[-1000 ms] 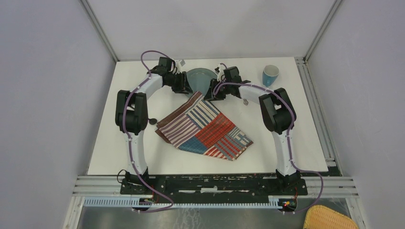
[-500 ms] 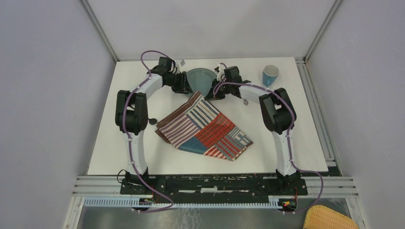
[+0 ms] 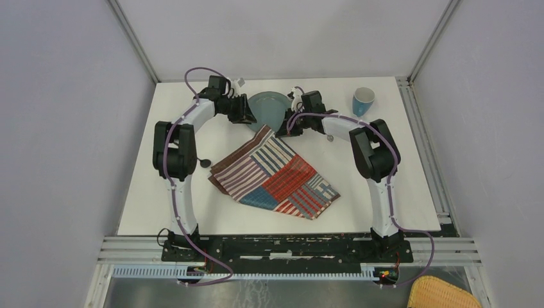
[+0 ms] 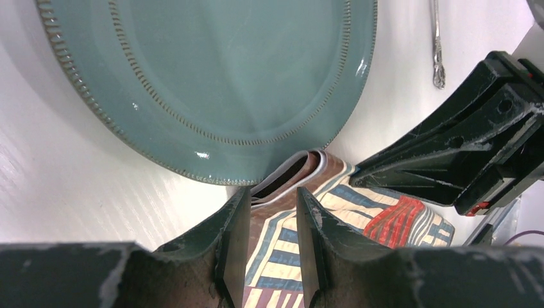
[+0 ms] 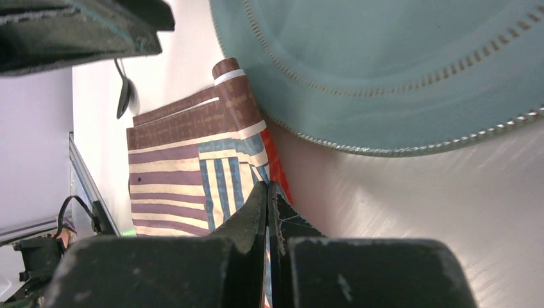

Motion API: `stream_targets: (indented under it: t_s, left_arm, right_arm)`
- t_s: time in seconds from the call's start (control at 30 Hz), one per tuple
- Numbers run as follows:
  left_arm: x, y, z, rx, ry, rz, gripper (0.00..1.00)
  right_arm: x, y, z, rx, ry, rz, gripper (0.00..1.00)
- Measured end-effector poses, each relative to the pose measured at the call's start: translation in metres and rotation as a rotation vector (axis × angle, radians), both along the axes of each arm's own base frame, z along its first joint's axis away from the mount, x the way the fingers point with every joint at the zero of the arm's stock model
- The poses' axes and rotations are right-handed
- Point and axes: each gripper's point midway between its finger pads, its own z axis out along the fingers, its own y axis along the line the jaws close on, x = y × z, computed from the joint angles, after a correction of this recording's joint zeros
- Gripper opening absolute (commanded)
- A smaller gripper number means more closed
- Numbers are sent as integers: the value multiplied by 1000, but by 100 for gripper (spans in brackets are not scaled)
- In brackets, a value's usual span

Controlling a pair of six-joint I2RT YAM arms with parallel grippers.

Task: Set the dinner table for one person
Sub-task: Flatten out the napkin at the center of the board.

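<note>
The right gripper (image 5: 268,191) is being held clenched, its black fingers pressed flat together at the edge of the striped woven placemat (image 5: 179,167). Whether cloth is being pinched cannot be told. The left gripper (image 4: 272,192) is being held released, its fingers parted over the placemat's folded corner. Just beside that corner, a round glazed teal plate (image 4: 224,77) with a beaded rim is lying. Everything is being borne by the smooth, matte white dinner table (image 3: 398,186), edged by metal rails (image 3: 289,247).

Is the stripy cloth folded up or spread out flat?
Folded. The stripy cloth shows several stacked layers at its corner beside the teal plate in both wrist views.
</note>
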Motion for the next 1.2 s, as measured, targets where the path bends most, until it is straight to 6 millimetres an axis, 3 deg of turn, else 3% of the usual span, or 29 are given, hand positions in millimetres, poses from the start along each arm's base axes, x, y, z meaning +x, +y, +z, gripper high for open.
stream_targets:
  t_s: [0.4,0.8,1.2]
  left_arm:
    - [-2,-10,17,-124,-22,-72,41]
    - [-12,-26,33,-235,-32,-161,42]
    - [-23,-29,29,-267,-5,-195,42]
  right_arm:
    - [-22,9,44,19,-55,70,0]
    - [-29,17,50,15,-47,95,0]
    - [-23,19,47,5,-48,101,0]
